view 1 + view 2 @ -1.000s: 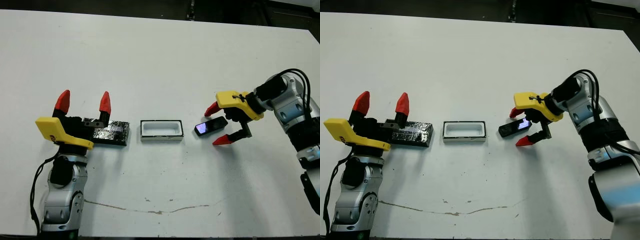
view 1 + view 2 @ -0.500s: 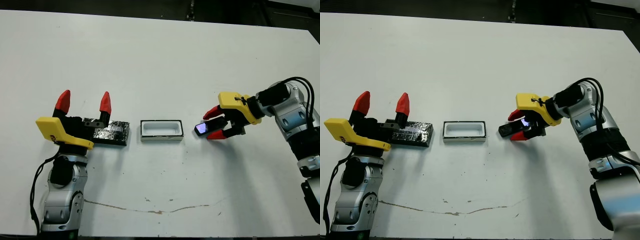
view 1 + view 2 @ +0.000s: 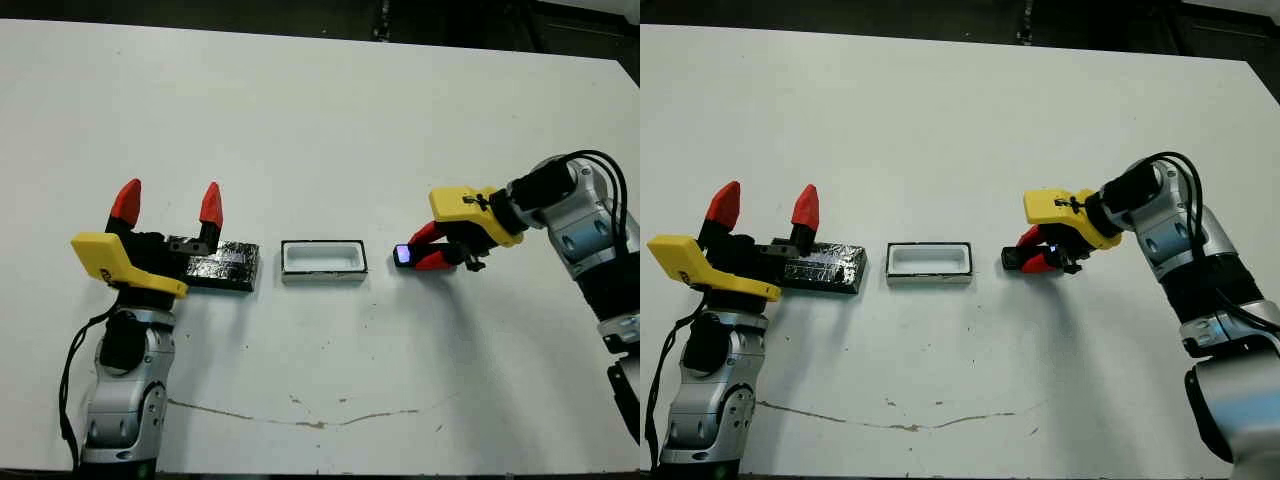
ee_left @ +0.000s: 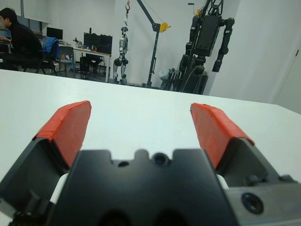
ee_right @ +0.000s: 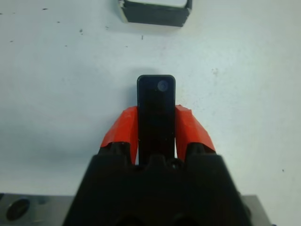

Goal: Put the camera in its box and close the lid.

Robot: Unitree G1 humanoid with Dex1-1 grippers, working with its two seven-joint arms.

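The camera (image 3: 403,256), a slim black bar with a bluish glint at its free end, lies low over the table just right of the box. My right gripper (image 3: 424,250) is shut on it; in the right wrist view both red fingers (image 5: 186,127) press the camera (image 5: 156,101) from either side. The box (image 3: 322,275), an open white-walled tray, stands at mid-table and also shows ahead of the right gripper as a dark wall (image 5: 155,14). The lid (image 3: 228,268), a crinkly black slab, lies left of the box. My left gripper (image 3: 168,202) stands open by the lid's left end, holding nothing.
A thin brownish line (image 3: 300,418) runs across the table near its front edge. The table's far edge (image 3: 300,30) meets dark floor. In the left wrist view a seated person (image 4: 21,44) and robots on stands (image 4: 207,42) show beyond the table.
My right gripper's fingers, open around the camera a second ago, have shut on it, and the camera now points more straight at the box. The left arm has not moved.
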